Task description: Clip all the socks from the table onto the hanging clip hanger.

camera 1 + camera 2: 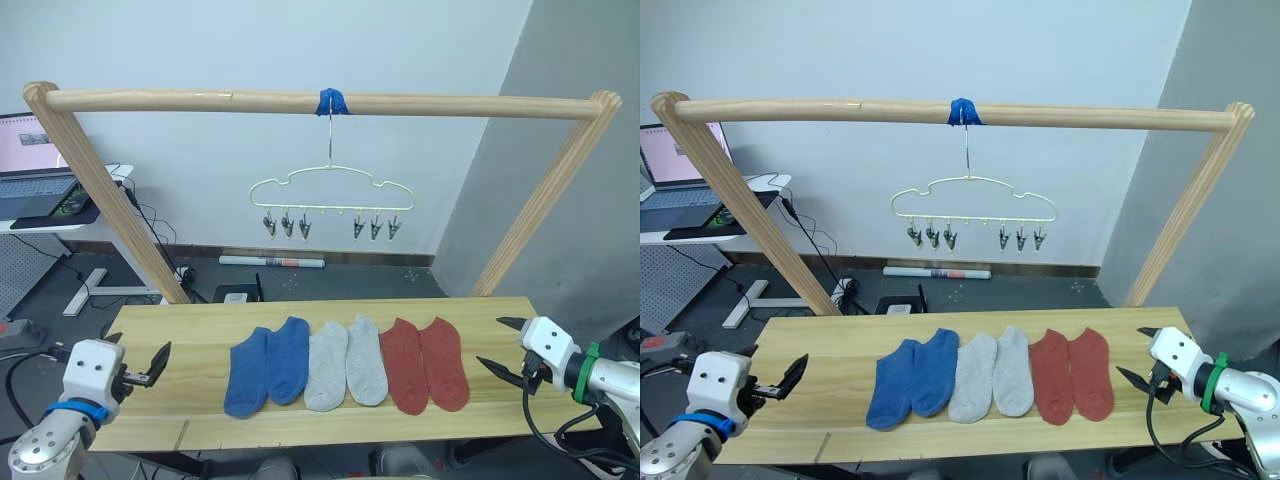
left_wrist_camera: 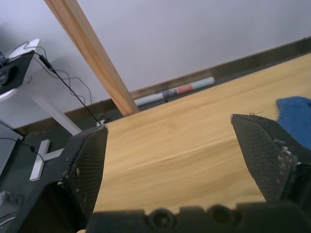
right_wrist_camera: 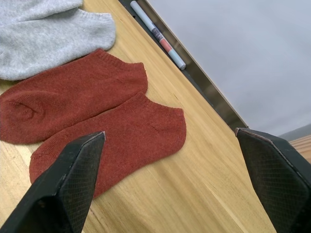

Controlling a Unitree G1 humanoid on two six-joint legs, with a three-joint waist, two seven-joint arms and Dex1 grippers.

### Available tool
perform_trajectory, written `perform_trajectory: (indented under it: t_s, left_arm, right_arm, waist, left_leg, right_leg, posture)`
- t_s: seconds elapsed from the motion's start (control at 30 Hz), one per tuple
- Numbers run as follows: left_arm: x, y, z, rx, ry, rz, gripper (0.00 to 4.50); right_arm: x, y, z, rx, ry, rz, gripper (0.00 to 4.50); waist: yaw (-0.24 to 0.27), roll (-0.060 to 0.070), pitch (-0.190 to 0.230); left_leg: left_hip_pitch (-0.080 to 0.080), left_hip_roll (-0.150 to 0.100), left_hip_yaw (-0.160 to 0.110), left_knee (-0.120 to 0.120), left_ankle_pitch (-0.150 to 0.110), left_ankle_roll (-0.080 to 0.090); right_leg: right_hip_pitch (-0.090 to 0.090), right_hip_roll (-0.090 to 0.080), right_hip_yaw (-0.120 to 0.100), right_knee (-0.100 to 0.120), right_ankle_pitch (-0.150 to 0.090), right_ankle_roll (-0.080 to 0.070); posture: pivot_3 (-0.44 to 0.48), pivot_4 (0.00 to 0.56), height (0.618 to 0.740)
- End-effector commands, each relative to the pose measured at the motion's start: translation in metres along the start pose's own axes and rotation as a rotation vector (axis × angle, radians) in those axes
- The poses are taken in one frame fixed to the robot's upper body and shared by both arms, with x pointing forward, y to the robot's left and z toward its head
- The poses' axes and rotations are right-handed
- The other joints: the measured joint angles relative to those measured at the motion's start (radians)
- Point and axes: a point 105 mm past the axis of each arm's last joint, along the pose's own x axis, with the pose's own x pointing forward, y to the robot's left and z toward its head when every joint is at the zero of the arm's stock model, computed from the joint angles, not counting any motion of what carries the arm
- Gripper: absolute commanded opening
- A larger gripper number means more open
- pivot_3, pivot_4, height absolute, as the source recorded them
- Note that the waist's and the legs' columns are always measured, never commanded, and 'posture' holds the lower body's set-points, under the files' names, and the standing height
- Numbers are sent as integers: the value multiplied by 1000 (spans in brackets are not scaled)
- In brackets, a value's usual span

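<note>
Six socks lie side by side in a row on the pale wood table (image 1: 195,340): two blue socks (image 1: 268,365) on the left, two light grey socks (image 1: 346,363) in the middle and two rust red socks (image 1: 424,363) on the right. The red pair (image 3: 92,121) lies just ahead of my right gripper (image 1: 492,341), which stands open at the table's right end. At the table's left end my left gripper (image 1: 158,364) is open and holds nothing, well left of the blue socks (image 2: 296,119). Above the far edge the pale yellow clip hanger (image 1: 331,185) hangs with its small clips bare.
The hanger's hook is taped in blue (image 1: 332,100) to a thick wooden pole frame (image 1: 200,100) whose slanted legs stand at the table's back corners. A desk with a laptop (image 1: 35,185) is at the far left. A rolled tube (image 1: 272,261) lies on the floor behind.
</note>
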Motion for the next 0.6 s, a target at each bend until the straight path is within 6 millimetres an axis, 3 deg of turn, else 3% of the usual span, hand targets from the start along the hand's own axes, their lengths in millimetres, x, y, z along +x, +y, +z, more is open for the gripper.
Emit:
perform_trajectory:
  t_s: [0.03, 0.27, 0.4, 0.53, 0.6]
  left_arm:
    - [2, 7, 17, 11, -76, 24, 4480]
    - [11, -15, 29, -18, -138, -34, 4480]
    - [20, -32, 48, -48, -210, -64, 4480]
    - [33, -45, 75, -77, -299, -55, 4480]
    - [42, -50, 93, -104, -354, -39, 4480]
  right_arm:
    - [-4, -7, 10, -25, -41, -34, 4500]
    - [-6, 2, 12, -12, -49, -23, 4500]
    - [-9, 14, 25, -25, -74, 8, 4500]
    - [-6, 22, 60, -51, -162, 29, 4500]
    - [-2, 22, 90, -69, -250, 24, 4500]
  waist:
    - [0, 0, 0]
    - [-2, 1, 4]
    - [-2, 1, 11]
    - [-8, 0, 37]
    - [-14, -1, 50]
  left_leg:
    - [0, 0, 0, 0, 0, 0]
    - [0, 0, 0, 0, 0, 0]
    - [0, 0, 0, 0, 0, 0]
    - [0, 0, 0, 1, 0, 0]
    - [3, 0, 0, 1, 0, 0]
  right_leg:
    - [0, 0, 0, 0, 0, 0]
    - [0, 0, 0, 0, 0, 0]
    - [0, 0, 0, 0, 0, 0]
    - [0, 0, 1, 0, 0, 0]
    - [0, 0, 1, 1, 0, 0]
  posture:
    - [-62, 15, 740]
    - [-91, 41, 740]
    - [-124, 71, 740]
    - [-156, 108, 740]
    - [-173, 127, 740]
